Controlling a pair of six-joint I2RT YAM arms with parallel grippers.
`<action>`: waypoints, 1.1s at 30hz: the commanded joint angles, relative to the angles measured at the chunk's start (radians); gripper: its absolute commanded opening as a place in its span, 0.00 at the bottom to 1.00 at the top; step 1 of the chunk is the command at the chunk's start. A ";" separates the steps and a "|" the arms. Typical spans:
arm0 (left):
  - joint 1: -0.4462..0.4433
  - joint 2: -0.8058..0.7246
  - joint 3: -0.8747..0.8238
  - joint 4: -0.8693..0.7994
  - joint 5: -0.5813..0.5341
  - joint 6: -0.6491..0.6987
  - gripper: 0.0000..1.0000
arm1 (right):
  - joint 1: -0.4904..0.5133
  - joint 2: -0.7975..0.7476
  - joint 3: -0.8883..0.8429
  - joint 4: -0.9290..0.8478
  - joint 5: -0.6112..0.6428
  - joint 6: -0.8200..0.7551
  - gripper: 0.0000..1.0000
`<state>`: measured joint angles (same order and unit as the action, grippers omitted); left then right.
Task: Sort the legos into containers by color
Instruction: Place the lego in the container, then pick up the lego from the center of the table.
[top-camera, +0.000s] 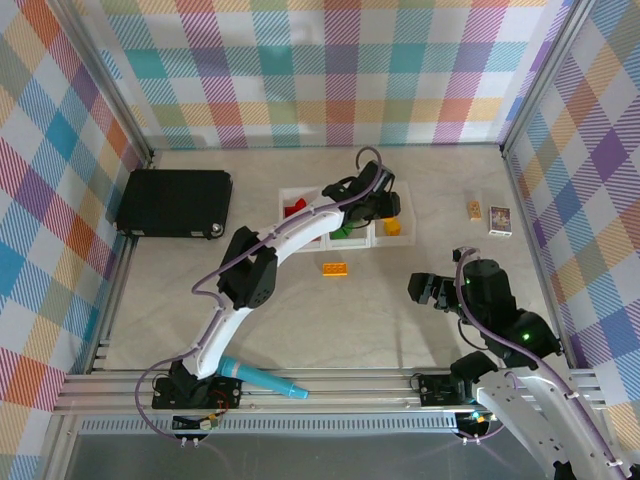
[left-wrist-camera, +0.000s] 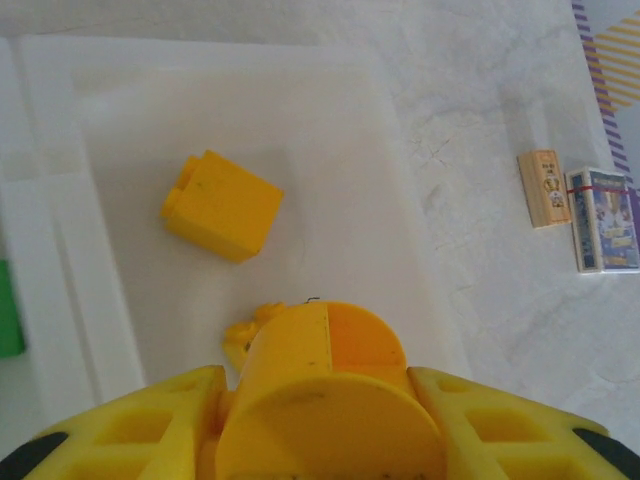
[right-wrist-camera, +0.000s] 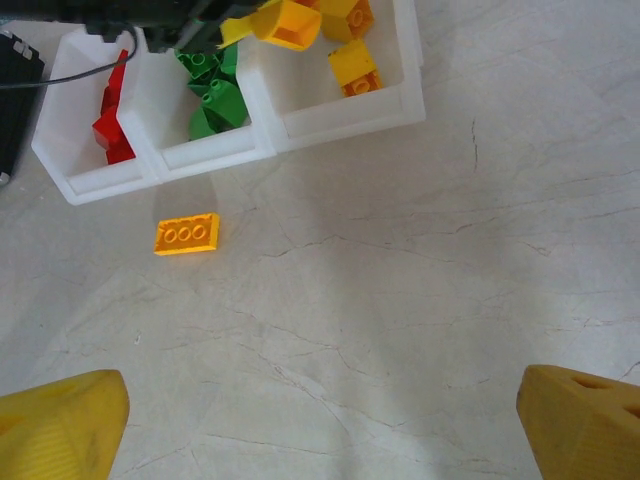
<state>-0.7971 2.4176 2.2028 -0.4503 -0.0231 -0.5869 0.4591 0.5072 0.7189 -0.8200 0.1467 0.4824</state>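
Marbled counter (top-camera: 300, 320) is seen between plaid walls. The containers (right-wrist-camera: 330, 118) are joined in a row and partly covered by the left arm (top-camera: 290, 232) in the top view. The left jaws are clamped on a yellow brick (left-wrist-camera: 325, 390) above the right-hand bin, its shape mostly hidden. One orange brick (right-wrist-camera: 187, 234) lies just before the bins. The right jaws are spread wide.

Green brick (left-wrist-camera: 8, 305): cut by the left edge, left wrist view.
Held brick (left-wrist-camera: 325, 390): base lost below the frame, between left fingers (left-wrist-camera: 130, 430).
Cards (left-wrist-camera: 605, 220): print too small to read.
Middle bin (top-camera: 355, 242): mostly hidden under the left arm (top-camera: 300, 228).
Case (right-wrist-camera: 12, 100): clipped at the left edge.
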 joint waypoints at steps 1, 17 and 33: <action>-0.006 0.033 0.078 0.051 0.002 0.020 0.36 | 0.006 -0.011 0.019 -0.021 0.010 -0.022 0.99; -0.024 -0.030 0.103 0.031 -0.026 0.122 0.97 | 0.007 -0.018 0.042 -0.043 -0.004 0.015 0.99; -0.023 -0.599 -0.502 0.124 -0.247 0.297 1.00 | 0.007 0.281 0.091 0.197 -0.309 -0.181 0.99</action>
<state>-0.8288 1.9373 1.8427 -0.3889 -0.1818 -0.3222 0.4595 0.7338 0.7715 -0.7353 -0.0456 0.4221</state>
